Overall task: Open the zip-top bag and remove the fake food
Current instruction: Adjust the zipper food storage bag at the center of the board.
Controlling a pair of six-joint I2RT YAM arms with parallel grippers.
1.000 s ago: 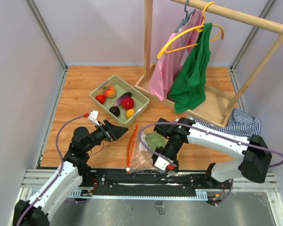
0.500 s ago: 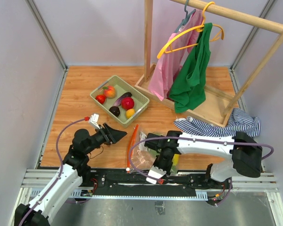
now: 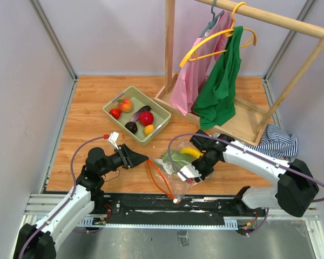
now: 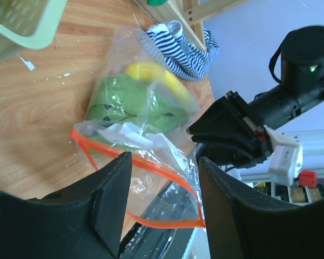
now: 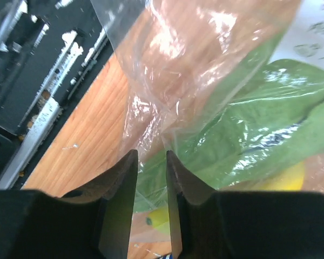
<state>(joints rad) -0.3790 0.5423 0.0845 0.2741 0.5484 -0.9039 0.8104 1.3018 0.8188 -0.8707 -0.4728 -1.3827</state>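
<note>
The zip-top bag lies crumpled near the table's front edge, its orange-red zip strip running diagonally. Inside are a green piece and a yellow banana of the fake food. My left gripper is open at the bag's left end. In the left wrist view the left gripper straddles the zip strip, which loops between its jaws. My right gripper is on the bag's right side. In the right wrist view the right gripper is nearly closed, its fingertips apart in front of the bag's film over the green piece.
A pale green basket behind the bag holds several more fake fruits. A wooden clothes rack with pink and green garments stands at the back right. A striped cloth lies at the right. A black rail runs along the front edge.
My right gripper swung from the front edge back and to the right, dragging the bag. The zip strip turned diagonal and the banana came into view. My left gripper barely moved.
</note>
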